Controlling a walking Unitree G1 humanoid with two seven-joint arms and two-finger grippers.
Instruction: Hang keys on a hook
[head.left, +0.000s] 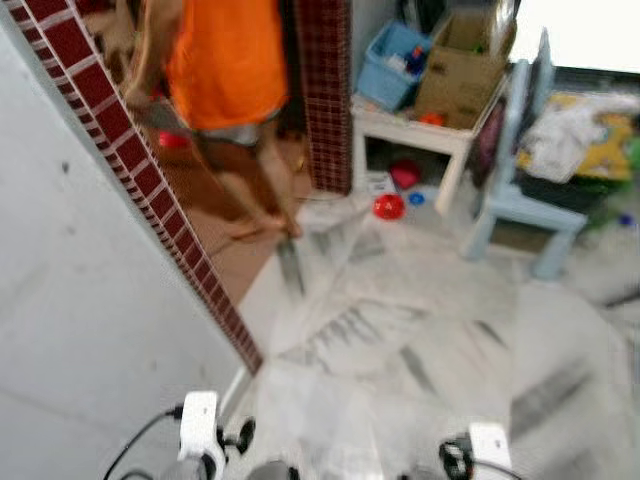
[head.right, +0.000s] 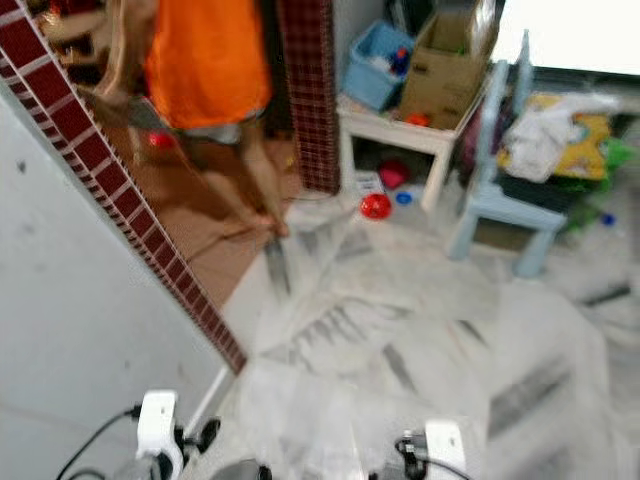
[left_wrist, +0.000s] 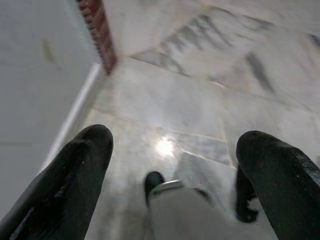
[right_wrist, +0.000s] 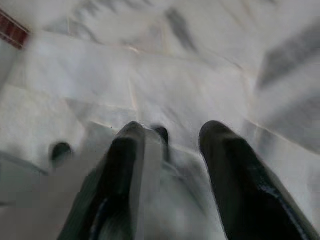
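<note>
Head views: marble floor (head.left: 420, 330), tiled wall edge (head.left: 130, 160), a person (head.left: 225, 60) in orange, small white bench (head.left: 415, 130) with boxes, no keys or hook discernible; left wrist: left gripper (left_wrist: 172, 160) released, empty; right wrist: right gripper (right_wrist: 170, 150) parted, empty — task judged barely begun.

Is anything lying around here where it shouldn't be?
A red ball-like toy and a small blue thing lie loose on the marble floor beside the white table. A heap of cloth is piled on the pale blue chair.
</note>
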